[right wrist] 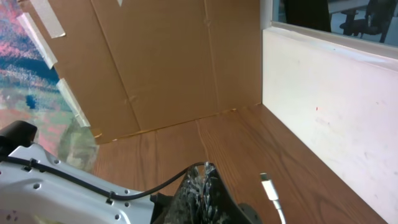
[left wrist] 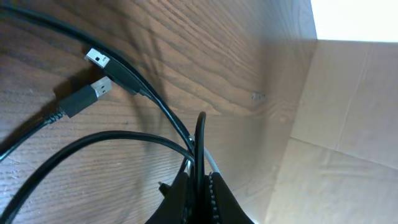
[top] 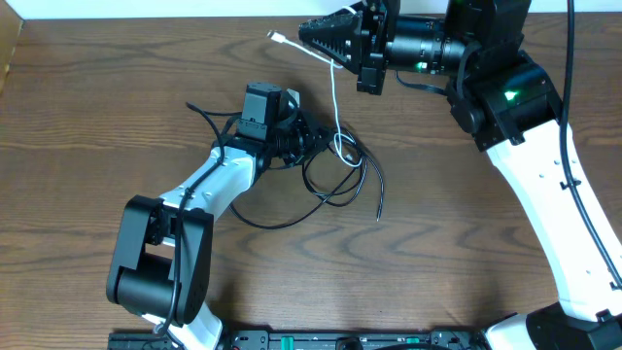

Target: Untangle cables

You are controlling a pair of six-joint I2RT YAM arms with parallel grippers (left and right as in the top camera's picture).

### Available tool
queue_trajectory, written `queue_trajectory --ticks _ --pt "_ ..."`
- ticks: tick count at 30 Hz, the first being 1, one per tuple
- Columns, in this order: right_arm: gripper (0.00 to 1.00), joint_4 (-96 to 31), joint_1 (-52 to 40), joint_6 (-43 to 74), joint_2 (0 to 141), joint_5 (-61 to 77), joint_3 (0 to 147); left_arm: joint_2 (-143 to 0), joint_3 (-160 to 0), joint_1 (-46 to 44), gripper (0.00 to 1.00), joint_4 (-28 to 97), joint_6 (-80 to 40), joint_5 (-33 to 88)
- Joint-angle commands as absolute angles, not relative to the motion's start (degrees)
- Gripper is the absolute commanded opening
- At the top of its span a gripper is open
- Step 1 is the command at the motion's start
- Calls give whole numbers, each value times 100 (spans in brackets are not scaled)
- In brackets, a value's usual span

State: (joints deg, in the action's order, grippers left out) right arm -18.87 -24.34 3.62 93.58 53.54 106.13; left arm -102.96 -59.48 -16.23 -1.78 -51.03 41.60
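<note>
While my left fingers are pressed shut around a strand of the black cable, my right fingers sit at the far side of the wooden desk, pointing left. The strand I hold on the left stands up from between the two closed tips. Beside it, other black strands curve away across the wood.

From overhead, the tangle lies near the middle of the desk, just right of my left fingers. The black cable makes several overlapping loops there. One loose end trails out to the near right.

The white cable starts in that same tangle and runs in a nearly straight line toward the far edge. It passes along my right fingers and ends in a small white plug, which sticks out just left of their tips.

My right fingers are closed tight, with no gap showing. The white plug shows just right of them in the wrist view, but I cannot tell whether the cord itself is pinched between them.

A pair of USB plugs with black housings lies side by side on the wood, well apart from my left tips. Brown cardboard stands along the desk's edge.
</note>
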Motion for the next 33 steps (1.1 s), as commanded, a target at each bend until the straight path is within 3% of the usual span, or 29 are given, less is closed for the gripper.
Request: queue_trajectory --ticks 1,13,19,28,33 --pt "1 -2034 -2279 294 9258 5264 10766 -10355 -5929 -1577 8 -121 -4425 4132" --pt "1 -3175 -1302 486 9258 4987 10766 -10355 -5929 -298 7 1721 -2305 4132" --pt "1 -4139 -1033 349 9258 3723 10759 -10355 -5929 506 7 2510 -1741 4154" --pt "1 -4965 -1015 268 9260 760 10750 -10355 -5929 1046 7 2891 -1566 4167" --pt "1 -5175 -1033 303 9303 624 10512 -10355 -5929 1059 8 2661 -1568 5371"
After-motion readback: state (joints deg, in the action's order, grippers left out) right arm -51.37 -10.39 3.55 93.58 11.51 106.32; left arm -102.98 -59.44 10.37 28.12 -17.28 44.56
